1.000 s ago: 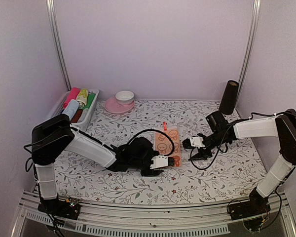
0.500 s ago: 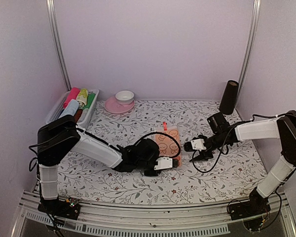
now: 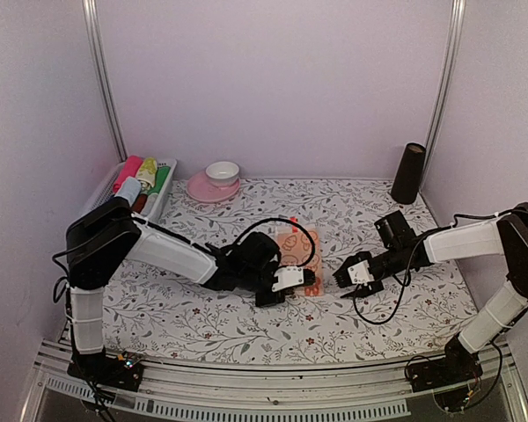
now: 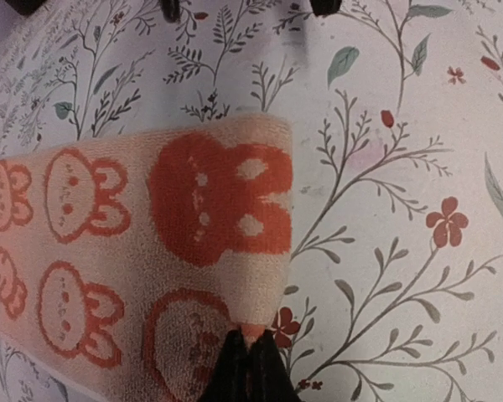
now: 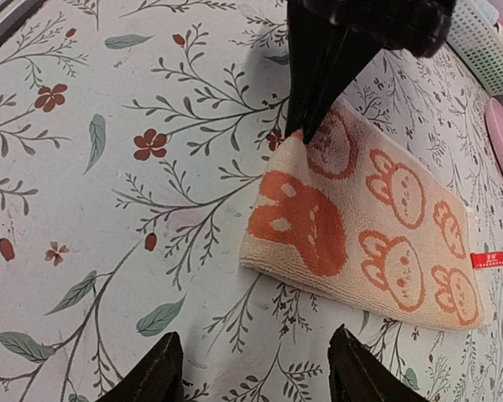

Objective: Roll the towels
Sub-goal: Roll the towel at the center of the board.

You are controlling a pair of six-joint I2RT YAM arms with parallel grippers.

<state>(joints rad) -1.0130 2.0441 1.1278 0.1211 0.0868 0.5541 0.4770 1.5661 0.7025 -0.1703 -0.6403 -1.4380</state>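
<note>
The peach-orange towel (image 3: 296,247) with rabbit prints lies flat on the floral sheet at mid-table. My left gripper (image 3: 301,280) is shut on its near left corner, the dark fingers (image 5: 317,79) pinching the cloth to a small peak. In the left wrist view the towel (image 4: 134,243) spreads up and left from the left gripper (image 4: 250,356). My right gripper (image 3: 355,276) hovers open just right of the towel (image 5: 377,234). Only bare sheet lies between the tips of the right gripper (image 5: 256,364), short of the towel's edge.
A white basket (image 3: 165,195) at the back left holds several coloured rolled cloths, one of them pale blue. A pink plate (image 3: 199,188) carries a white bowl (image 3: 222,171). A black cylinder (image 3: 407,173) stands at the back right. A black cable loops over the towel.
My left gripper has shut on the towel's corner after standing open a second ago. The right gripper has drifted toward the near edge and stays open.
</note>
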